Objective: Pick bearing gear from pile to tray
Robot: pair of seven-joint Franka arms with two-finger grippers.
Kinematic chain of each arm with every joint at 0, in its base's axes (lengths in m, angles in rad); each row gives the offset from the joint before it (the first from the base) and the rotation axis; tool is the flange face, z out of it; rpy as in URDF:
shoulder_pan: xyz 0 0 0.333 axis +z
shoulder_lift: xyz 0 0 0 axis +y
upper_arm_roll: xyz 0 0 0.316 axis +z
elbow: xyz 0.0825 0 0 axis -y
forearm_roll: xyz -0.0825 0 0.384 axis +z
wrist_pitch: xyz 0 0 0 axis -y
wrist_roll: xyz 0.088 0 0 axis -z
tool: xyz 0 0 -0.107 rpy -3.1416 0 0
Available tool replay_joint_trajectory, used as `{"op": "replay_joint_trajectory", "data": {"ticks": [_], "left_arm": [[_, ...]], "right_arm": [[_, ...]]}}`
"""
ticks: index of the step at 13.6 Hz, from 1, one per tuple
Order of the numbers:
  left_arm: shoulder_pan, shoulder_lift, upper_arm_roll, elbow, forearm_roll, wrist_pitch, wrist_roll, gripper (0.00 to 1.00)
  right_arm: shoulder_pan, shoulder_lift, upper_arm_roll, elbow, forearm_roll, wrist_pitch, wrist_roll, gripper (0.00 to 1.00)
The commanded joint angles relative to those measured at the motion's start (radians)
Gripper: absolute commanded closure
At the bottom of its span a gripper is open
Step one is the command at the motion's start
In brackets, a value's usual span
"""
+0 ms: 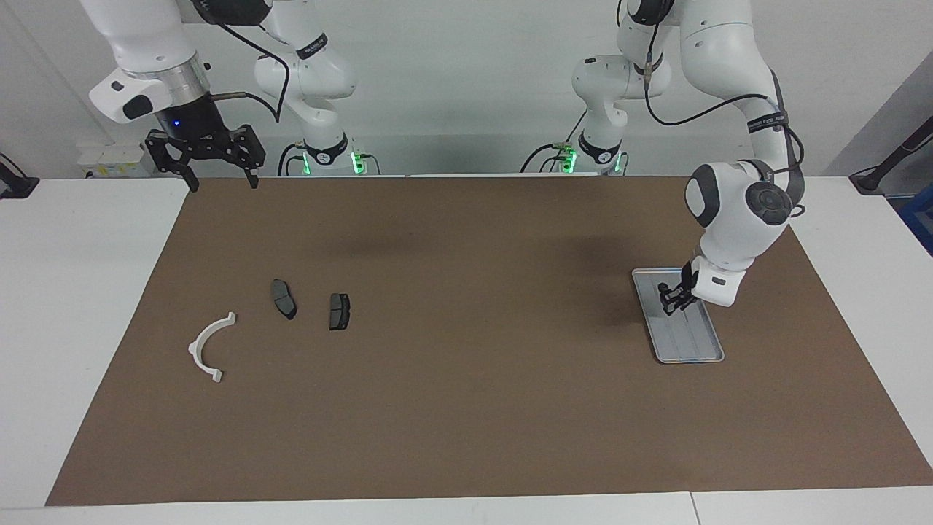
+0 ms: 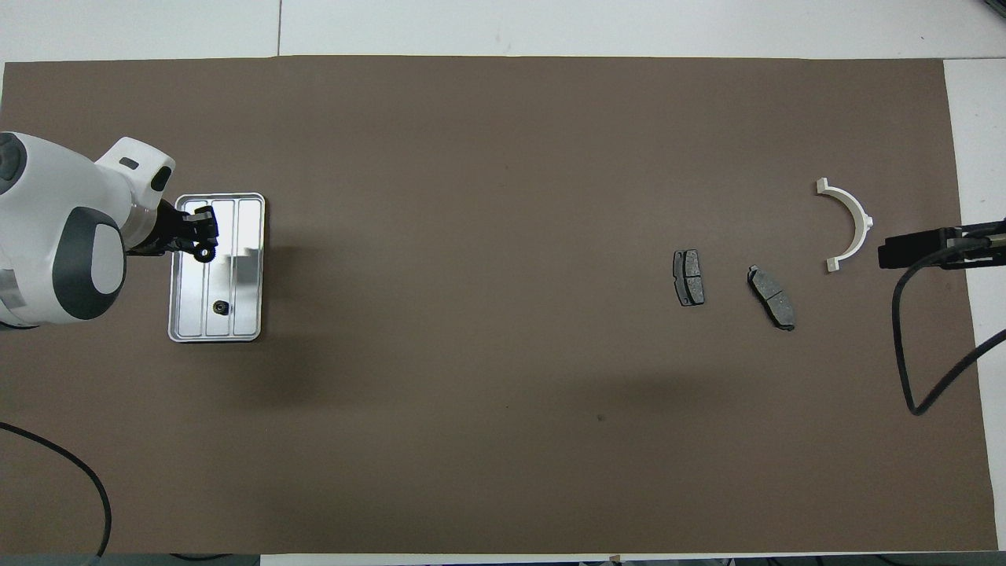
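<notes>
My left gripper (image 1: 668,306) hangs low over the silver tray (image 2: 248,236), at the half of it farther from the robots. It is shut on a small black ring-shaped bearing gear (image 2: 205,254). Another small black bearing gear (image 2: 221,306) lies in the tray's end nearer the robots. What shows of the pile, toward the right arm's end of the mat, is a white half-ring bracket (image 1: 208,346) and two dark brake pads (image 1: 283,298) (image 1: 339,311). My right gripper (image 1: 215,157) waits open, raised above the mat's edge at the right arm's end.
A brown mat (image 1: 466,408) covers most of the white table. The tray's rim (image 1: 692,359) lies toward the left arm's end. A black cable (image 2: 912,377) loops over the mat at the right arm's end.
</notes>
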State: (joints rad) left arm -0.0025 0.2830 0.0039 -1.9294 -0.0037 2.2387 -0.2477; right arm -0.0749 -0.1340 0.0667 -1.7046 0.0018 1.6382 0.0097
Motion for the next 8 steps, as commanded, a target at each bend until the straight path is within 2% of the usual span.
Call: {"op": "replay_joint_trajectory", "data": {"ticks": [1, 8], "left_arm": [[0.021, 0.031, -0.012, -0.006, 0.011, 0.08, 0.016, 1.0], [0.016, 0.074, -0.012, -0.019, 0.01, 0.137, 0.013, 1.0]], "right_arm": [[-0.025, -0.004, 0.038, -0.007, 0.02, -0.006, 0.073, 0.0], [-0.031, 0.004, 0.039, -0.009, 0.021, -0.001, 0.036, 0.0]]}}
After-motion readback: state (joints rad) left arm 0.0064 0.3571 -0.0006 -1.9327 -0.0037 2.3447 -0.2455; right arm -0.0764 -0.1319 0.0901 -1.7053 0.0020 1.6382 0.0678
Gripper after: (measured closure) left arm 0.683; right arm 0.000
